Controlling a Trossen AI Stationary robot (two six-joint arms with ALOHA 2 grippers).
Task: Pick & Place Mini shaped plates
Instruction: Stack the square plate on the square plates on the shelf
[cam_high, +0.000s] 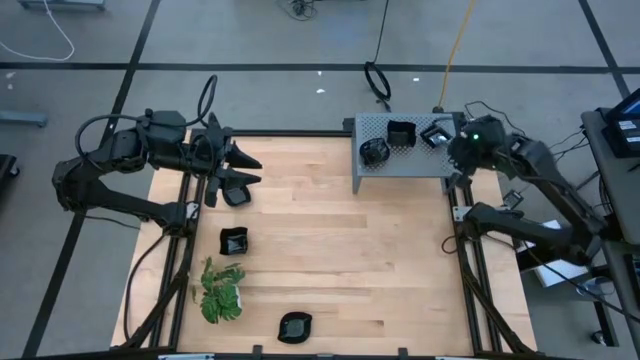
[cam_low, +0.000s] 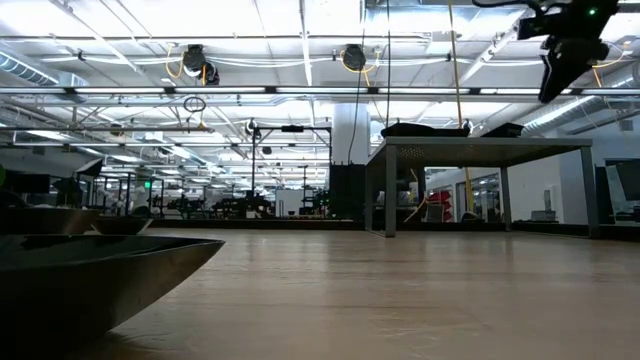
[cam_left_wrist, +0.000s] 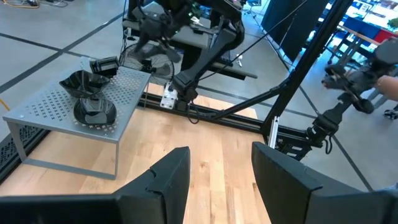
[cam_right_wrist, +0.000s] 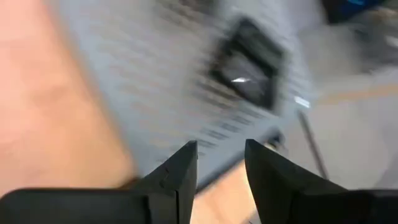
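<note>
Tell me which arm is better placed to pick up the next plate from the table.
Left, probably. Its gripper hangs open right over a plate, with another plate close by. The right gripper is open above the grey box.

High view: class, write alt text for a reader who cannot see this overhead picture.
Overhead, three small black plates lie on the wooden table, one beneath the open left gripper, one nearer the middle, one at the near edge beside a green plant. The right gripper is over the grey perforated box, which carries three more plates.
</note>
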